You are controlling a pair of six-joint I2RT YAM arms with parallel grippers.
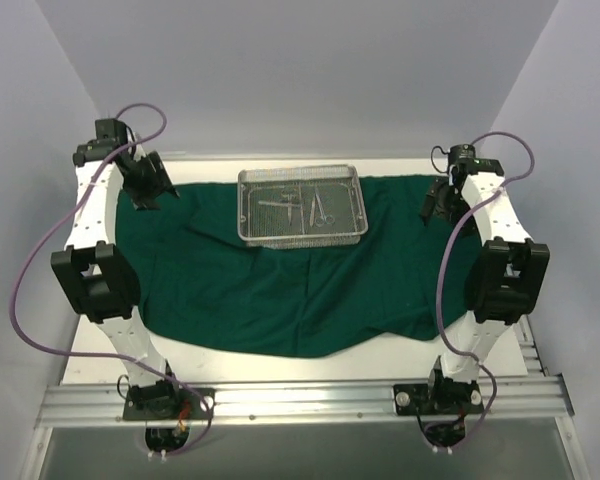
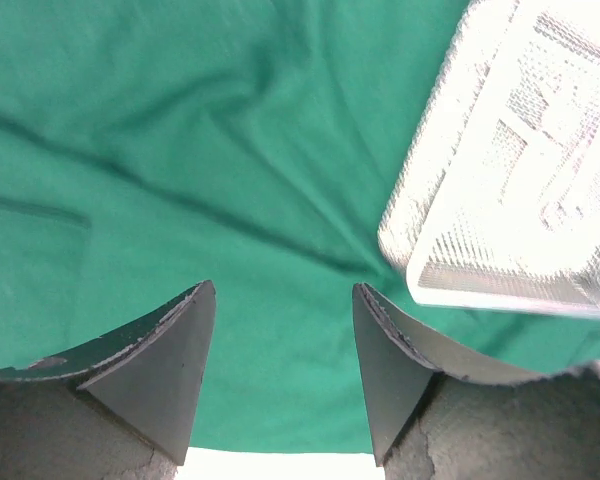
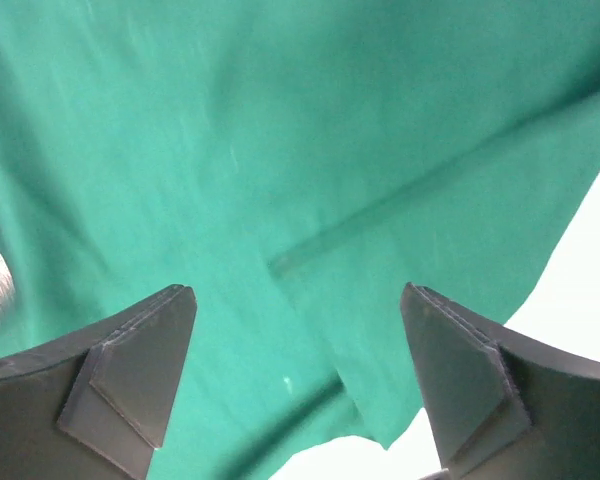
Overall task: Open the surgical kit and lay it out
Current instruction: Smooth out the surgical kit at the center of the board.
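The dark green drape [image 1: 280, 280] lies spread over the table. The silver wire-mesh tray [image 1: 301, 205] stands on its far middle with several slim metal instruments [image 1: 302, 206] inside. My left gripper [image 1: 143, 195] is open above the drape's far left corner. In the left wrist view the gripper [image 2: 283, 300] hangs over green cloth [image 2: 180, 150], with the tray [image 2: 520, 170] to its right. My right gripper [image 1: 433, 203] is open over the drape's far right edge. In the right wrist view the gripper [image 3: 298, 305] hangs above a folded cloth edge [image 3: 380, 230] and holds nothing.
The white table [image 1: 280, 365] shows along the near edge beyond the drape's front hem, and bare table [image 3: 580, 280] shows at the right. Grey walls close in the back and both sides. An aluminium rail [image 1: 300, 400] carries the arm bases.
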